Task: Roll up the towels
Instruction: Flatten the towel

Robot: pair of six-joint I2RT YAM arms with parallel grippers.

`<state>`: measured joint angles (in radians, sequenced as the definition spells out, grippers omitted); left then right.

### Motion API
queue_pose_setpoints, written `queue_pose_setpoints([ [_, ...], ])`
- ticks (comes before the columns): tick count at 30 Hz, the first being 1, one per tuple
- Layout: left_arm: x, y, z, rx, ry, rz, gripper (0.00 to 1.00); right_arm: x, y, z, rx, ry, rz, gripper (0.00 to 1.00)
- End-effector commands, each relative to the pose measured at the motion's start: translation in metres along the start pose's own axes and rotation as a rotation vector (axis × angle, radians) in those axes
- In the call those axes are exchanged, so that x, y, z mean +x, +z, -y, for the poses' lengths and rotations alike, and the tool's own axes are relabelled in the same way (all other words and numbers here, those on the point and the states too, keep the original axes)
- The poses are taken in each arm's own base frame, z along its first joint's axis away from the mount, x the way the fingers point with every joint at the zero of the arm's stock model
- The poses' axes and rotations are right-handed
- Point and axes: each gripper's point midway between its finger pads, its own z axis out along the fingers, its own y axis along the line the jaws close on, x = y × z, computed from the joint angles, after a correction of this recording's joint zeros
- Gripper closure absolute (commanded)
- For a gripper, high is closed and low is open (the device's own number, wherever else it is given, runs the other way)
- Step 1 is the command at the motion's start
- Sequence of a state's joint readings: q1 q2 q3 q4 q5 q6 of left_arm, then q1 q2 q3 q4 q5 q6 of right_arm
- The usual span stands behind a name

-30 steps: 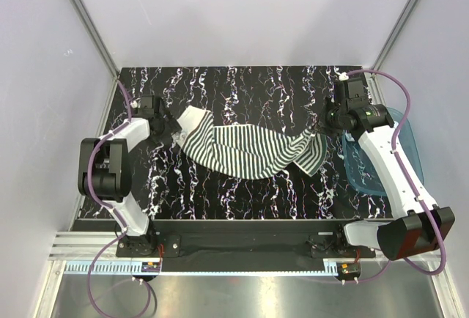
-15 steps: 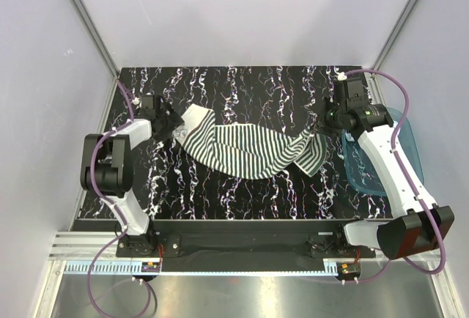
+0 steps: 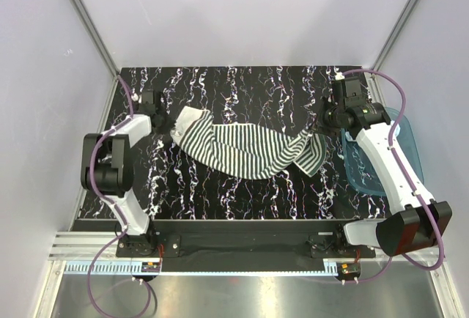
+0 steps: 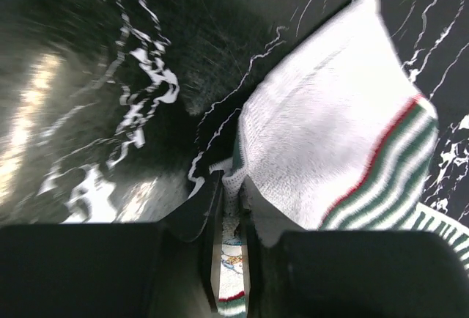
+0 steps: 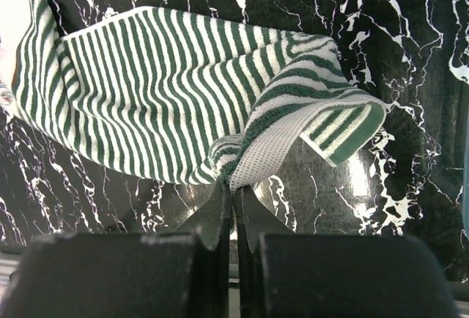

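Observation:
A green-and-white striped towel (image 3: pixel 249 149) lies stretched across the middle of the black marbled table (image 3: pixel 242 83), bunched and creased along its length. Its white left end (image 4: pixel 330 135) is lifted slightly, and my left gripper (image 3: pixel 168 123) is shut on that corner. The cloth shows pinched between the fingertips of the left gripper (image 4: pixel 231 182) in the left wrist view. My right gripper (image 3: pixel 321 126) is shut on the towel's right end. In the right wrist view the folded white mesh edge sits between the tips of the right gripper (image 5: pixel 234 186), with the striped body (image 5: pixel 146 98) spreading away to the left.
A translucent blue plastic tray (image 3: pixel 404 142) sits at the table's right edge, partly under my right arm. Pale walls and metal frame posts (image 3: pixel 88 25) close in the back and sides. Bare marbled surface lies in front of the towel (image 3: pixel 242 197).
My left gripper has closed onto the towel's white left corner, having stood open beside it a second ago. The right gripper keeps its grip and has stayed essentially in place.

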<state>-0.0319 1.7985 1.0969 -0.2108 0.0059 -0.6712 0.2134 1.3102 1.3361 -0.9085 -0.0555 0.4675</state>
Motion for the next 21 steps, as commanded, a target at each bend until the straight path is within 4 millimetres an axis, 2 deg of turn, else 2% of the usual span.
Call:
queue_pose_setpoints([
  [1, -0.059, -0.059, 0.021, -0.038, 0.093, 0.185, 0.85, -0.005, 0.000, -0.007, -0.041, -0.008, 0.014, 1.00],
  [4, -0.072, -0.098, 0.026, -0.106, 0.168, 0.229, 0.82, -0.004, 0.000, -0.010, -0.058, -0.008, 0.008, 1.00],
  [7, -0.072, -0.125, 0.012, -0.213, 0.220, 0.220, 0.81, -0.002, 0.000, -0.013, -0.077, -0.002, -0.003, 1.00],
  [9, -0.065, -0.136, -0.002, -0.276, 0.253, 0.187, 0.80, 0.000, 0.000, -0.015, -0.089, -0.001, -0.010, 1.00],
  [12, -0.059, -0.150, -0.008, -0.305, 0.305, 0.156, 0.78, 0.004, 0.000, -0.016, -0.103, 0.000, -0.020, 1.00],
  [13, -0.064, -0.154, 0.004, -0.304, 0.330, 0.168, 0.76, 0.005, 0.000, -0.017, -0.108, 0.000, -0.025, 1.00],
  [15, -0.064, -0.161, 0.008, -0.357, 0.401, 0.135, 0.73, 0.007, 0.001, -0.017, -0.109, 0.000, -0.033, 1.00],
  [16, -0.056, -0.144, 0.017, -0.376, 0.455, 0.086, 0.72, 0.008, 0.001, -0.017, -0.112, 0.001, -0.036, 1.00],
  [17, -0.070, -0.154, 0.034, -0.374, 0.490, 0.094, 0.71, 0.009, 0.001, -0.017, -0.113, 0.003, -0.037, 1.00],
  [18, -0.072, -0.148, 0.043, -0.387, 0.521, 0.083, 0.69, 0.010, 0.001, -0.017, -0.117, 0.001, -0.039, 1.00],
  [19, -0.058, -0.119, 0.050, -0.427, 0.588, 0.013, 0.69, 0.011, 0.001, -0.017, -0.117, 0.002, -0.041, 1.00],
  [20, -0.077, -0.129, 0.074, -0.416, 0.602, 0.054, 0.69, 0.012, 0.002, -0.016, -0.115, 0.004, -0.045, 1.00],
  [21, -0.077, -0.120, 0.084, -0.421, 0.624, 0.044, 0.69, 0.012, 0.001, -0.016, -0.115, 0.004, -0.040, 1.00],
])
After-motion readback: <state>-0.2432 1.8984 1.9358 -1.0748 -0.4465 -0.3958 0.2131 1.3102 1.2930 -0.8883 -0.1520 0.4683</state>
